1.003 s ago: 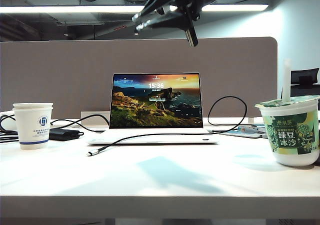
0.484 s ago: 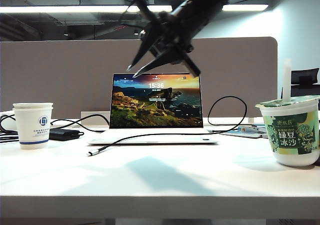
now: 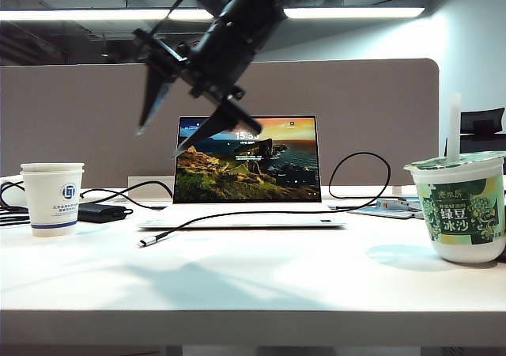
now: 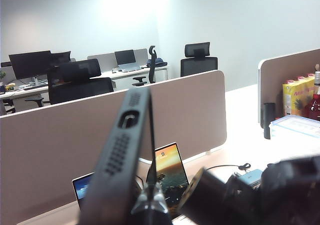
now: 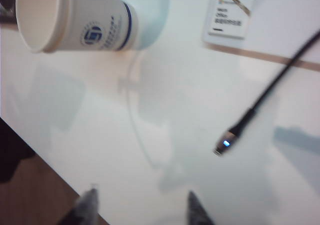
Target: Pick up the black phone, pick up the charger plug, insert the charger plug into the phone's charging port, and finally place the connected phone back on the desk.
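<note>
Exterior view: right gripper (image 3: 162, 119) hangs in the air above the desk (image 3: 253, 285), over its left half, in front of the laptop (image 3: 247, 166); jaws spread wide, nothing between them. Charger plug (image 3: 143, 242) lies on the desk left of centre, just ahead of the laptop's front left corner, its black cable (image 3: 261, 212) running back to the right. Not yet picked up.

Left wrist view: black phone (image 4: 122, 160) is raised off the desk, edge-on to the camera, its charging port (image 4: 129, 119) showing as an oblong slot on the short end. Left gripper (image 4: 149, 205) is pinched narrow on the phone's lower part; fingers mostly out of frame. Left arm itself is not seen in the exterior view.

Right wrist view: blurred; two fingertips (image 5: 86, 203) apart and empty, the plug with a small blue light lying on the desk beyond them, well clear of both. Paper cup (image 5: 70, 17) near the desk's left edge.

Progress, judged: phone pickup done. Left to do: grasp plug, insert in port, set phone down. Right gripper looks to be on approach to the plug.

Writing: laptop screen clock reads 15:3-something, last digit covered by the gripper. Drink tub (image 3: 465, 207) at the right edge has green label with Chinese characters, reads 绿豆冰沙. Paper cup has a blue round logo, text under it too small. White card beside the cable: print illegible.
</note>
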`<state>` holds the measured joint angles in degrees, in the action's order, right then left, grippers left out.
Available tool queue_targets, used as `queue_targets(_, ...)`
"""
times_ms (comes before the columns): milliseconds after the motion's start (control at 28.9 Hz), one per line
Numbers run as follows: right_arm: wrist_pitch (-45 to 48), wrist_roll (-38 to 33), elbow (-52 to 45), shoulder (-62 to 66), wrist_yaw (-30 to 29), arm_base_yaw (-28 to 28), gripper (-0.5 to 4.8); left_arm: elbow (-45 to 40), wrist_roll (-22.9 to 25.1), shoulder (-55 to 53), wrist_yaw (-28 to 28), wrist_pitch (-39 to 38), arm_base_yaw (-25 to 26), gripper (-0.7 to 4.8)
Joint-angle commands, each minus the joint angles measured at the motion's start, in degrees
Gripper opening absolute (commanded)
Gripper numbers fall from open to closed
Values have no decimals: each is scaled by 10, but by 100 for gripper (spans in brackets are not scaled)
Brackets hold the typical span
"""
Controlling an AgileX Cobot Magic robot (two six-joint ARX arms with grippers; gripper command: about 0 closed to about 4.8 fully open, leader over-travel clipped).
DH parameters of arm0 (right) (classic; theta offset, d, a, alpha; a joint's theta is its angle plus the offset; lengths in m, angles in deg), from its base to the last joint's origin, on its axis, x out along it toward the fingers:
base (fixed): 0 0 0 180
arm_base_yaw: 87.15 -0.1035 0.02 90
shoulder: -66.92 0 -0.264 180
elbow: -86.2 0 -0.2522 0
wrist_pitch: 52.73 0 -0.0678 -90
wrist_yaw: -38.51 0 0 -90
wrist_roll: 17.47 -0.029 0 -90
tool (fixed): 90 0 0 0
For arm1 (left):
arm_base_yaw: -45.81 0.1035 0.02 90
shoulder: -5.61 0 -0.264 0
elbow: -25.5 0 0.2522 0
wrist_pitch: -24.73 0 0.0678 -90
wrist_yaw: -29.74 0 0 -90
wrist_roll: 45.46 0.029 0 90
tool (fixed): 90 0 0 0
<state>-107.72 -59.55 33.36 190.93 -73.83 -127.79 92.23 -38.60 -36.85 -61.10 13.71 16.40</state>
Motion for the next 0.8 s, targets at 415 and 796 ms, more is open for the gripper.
queue_targets(415,64,-129,3,59,72,-18,221,5,2,17,0,20,1,-7)
queue_targets(796,67,-160,36,62,75,-18,210,5,2,17,-3,20,1,-7)
